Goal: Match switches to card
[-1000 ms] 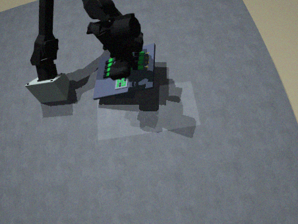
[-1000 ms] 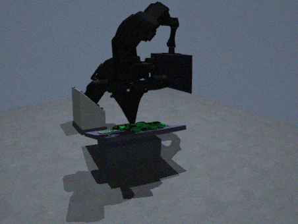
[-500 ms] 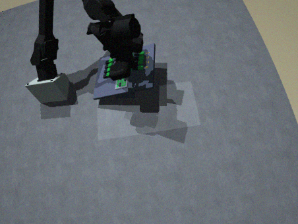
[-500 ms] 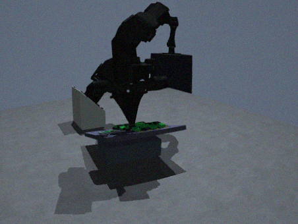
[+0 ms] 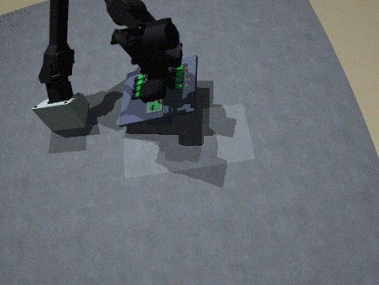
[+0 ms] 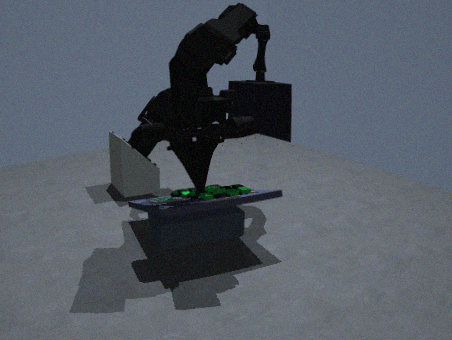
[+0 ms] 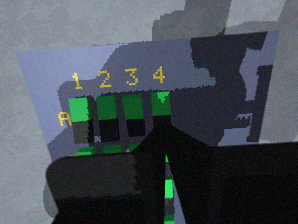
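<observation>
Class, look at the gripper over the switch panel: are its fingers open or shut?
Shut. The gripper tapers to one closed point touching the green switches; nothing sits between its fingers.

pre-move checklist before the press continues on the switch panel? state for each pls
1. Jaws closed, nothing held: ok, gripper is shut to a point.
2. Tip lined up with a switch: ok, at the column 4 switch in row A.
3. Tip down at panel level: ok.
4. Switch actually flipped: cannot tell, tip covers its near half.
5. Target matches card: cannot tell, card squares too small.
6. Switches 1 to 3 untouched: ok.
</observation>
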Controlling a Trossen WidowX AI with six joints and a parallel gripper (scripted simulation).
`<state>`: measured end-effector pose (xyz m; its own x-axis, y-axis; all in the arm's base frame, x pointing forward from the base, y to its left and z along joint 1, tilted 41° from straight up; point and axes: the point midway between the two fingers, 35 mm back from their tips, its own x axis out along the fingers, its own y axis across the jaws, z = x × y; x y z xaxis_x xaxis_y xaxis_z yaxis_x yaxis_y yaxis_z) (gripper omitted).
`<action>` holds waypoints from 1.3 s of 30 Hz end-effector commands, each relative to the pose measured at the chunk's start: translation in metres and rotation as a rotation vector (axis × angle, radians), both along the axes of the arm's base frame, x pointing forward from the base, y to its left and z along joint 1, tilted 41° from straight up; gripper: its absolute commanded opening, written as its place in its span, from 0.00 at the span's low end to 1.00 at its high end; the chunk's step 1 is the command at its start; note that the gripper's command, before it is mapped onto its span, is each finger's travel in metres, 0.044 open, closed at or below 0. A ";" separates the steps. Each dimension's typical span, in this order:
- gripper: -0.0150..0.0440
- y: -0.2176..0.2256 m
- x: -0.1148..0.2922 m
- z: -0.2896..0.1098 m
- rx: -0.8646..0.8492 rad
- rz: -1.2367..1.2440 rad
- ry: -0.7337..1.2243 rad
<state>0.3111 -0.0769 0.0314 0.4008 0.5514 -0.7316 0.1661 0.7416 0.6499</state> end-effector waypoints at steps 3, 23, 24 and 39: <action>0.25 0.001 0.001 -0.001 0.005 -0.002 0.000; 0.25 0.002 0.002 -0.003 0.005 -0.002 -0.001; 0.25 0.003 0.002 -0.003 0.005 -0.002 -0.001; 0.25 -0.034 -0.022 0.044 0.007 0.015 0.021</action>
